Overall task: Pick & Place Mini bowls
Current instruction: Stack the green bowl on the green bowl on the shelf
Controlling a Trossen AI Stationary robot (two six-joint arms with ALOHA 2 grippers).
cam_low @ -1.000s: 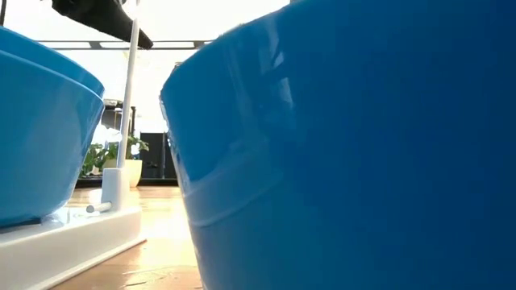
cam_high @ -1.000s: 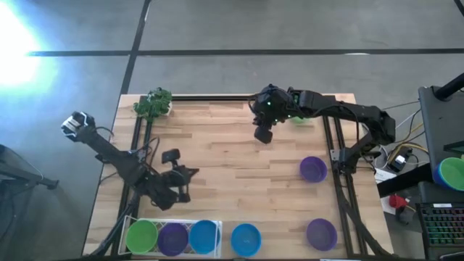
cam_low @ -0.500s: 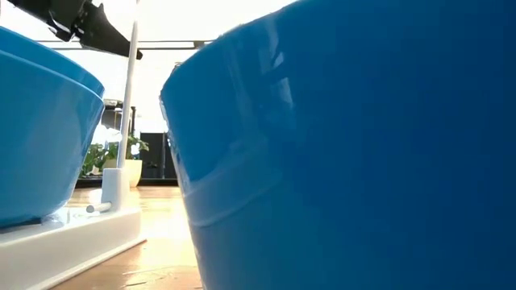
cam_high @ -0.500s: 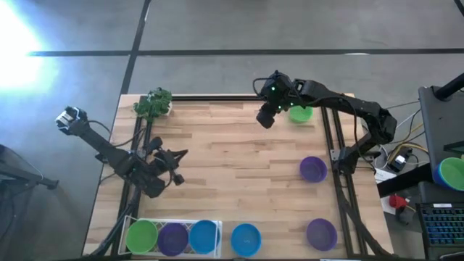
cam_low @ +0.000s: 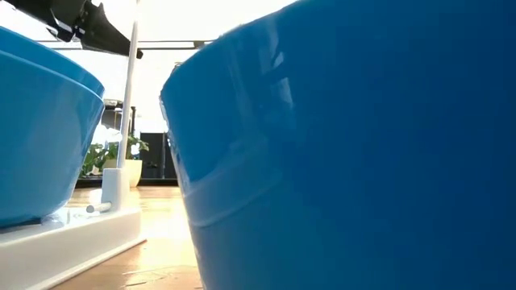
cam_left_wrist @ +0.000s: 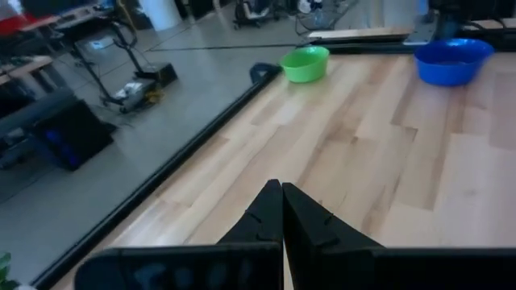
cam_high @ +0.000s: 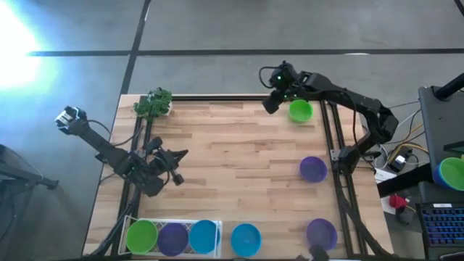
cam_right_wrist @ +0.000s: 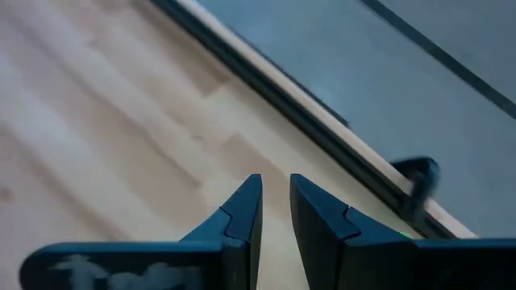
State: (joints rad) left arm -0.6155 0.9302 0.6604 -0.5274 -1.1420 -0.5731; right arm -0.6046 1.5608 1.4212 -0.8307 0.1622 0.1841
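Green, blue and purple mini bowls point(cam_high: 172, 237) sit side by side in the white tray point(cam_high: 130, 223) at the near edge of the wooden surface point(cam_high: 232, 167). A loose blue bowl point(cam_high: 246, 238) lies just beside the tray, two purple ones point(cam_high: 313, 169) nearer the right rail, and a green bowl point(cam_high: 300, 110) at the far edge. Just beside that one hovers the right hand point(cam_high: 270, 104), its fingers point(cam_right_wrist: 242, 211) narrowly parted and empty. Over the left rail, the left hand point(cam_high: 176, 161) has its fingers point(cam_left_wrist: 262, 217) pressed together.

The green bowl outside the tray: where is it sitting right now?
In the high view the green bowl sits on the table's far right corner, just beside the right gripper, with a purple bowl the nearest bowl on that same side.
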